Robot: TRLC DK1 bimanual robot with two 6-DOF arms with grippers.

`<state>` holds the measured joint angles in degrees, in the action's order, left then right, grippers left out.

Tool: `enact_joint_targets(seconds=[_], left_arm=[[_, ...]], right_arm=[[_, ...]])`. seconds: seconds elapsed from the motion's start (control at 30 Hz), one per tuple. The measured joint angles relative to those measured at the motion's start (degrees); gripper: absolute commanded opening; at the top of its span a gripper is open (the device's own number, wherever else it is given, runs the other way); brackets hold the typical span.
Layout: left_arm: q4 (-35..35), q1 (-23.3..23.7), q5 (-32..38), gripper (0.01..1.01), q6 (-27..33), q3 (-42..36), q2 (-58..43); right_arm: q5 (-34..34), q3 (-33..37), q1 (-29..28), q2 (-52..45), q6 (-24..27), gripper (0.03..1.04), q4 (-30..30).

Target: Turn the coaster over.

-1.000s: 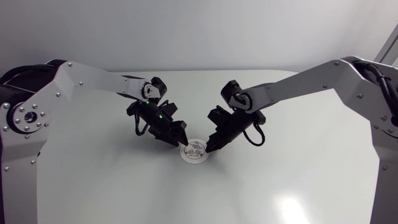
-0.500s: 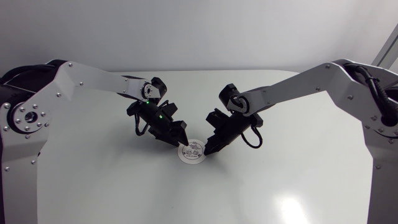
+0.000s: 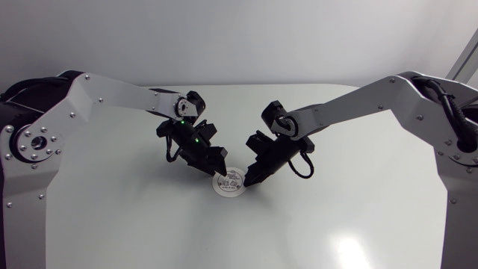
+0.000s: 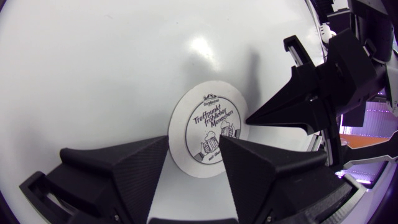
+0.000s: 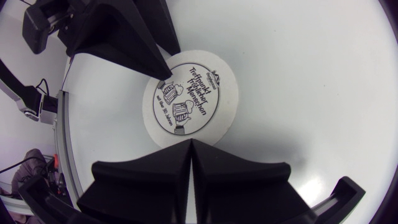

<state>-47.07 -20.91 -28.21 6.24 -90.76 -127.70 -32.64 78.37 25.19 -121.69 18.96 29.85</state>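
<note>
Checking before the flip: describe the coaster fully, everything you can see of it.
The coaster is a thin round disc, seemingly white cardboard, with a black ring and a drawing of two mugs with lettering. It lies flat, printed face up, on the white table. The left hand, open, has its fingertips at one edge; the right hand, shut, points its tips at the opposite edge.

Printed coaster (image 4: 208,127) flat at spread tips of left tool (image 4: 193,142), right tool (image 4: 258,118) at its edge
</note>
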Motion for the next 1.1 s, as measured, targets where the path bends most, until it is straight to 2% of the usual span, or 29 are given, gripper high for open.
enact_joint_targets(seconds=[0.13, 0.43, 0.53, 0.83, 1.1], left_arm=[[-0.7, -0.5, -0.8, 0.582, 0.1, -0.2, 0.1], [-3.7, -0.5, -11.4, 0.582, 0.1, -0.2, -0.3], [-4.0, -0.5, -12.9, 0.582, 0.2, -0.2, -0.3], [-3.2, 1.0, -4.4, 0.582, 0.1, -0.2, -0.1], [-1.9, 1.2, -3.9, 0.582, 0.1, 0.6, 0.1]], right_arm=[[0.0, 0.0, 0.0, 0.0, 0.0, 0.05, 0.0], [0.0, 0.0, 0.4, 0.0, 0.0, 0.05, -0.2], [0.0, 0.0, 0.5, 0.0, 0.0, 0.05, -0.2], [-0.1, -0.3, 0.5, 0.0, 0.0, 0.05, -0.5], [0.5, -2.8, 0.3, 2.2, 0.2, 0.05, -0.8]])
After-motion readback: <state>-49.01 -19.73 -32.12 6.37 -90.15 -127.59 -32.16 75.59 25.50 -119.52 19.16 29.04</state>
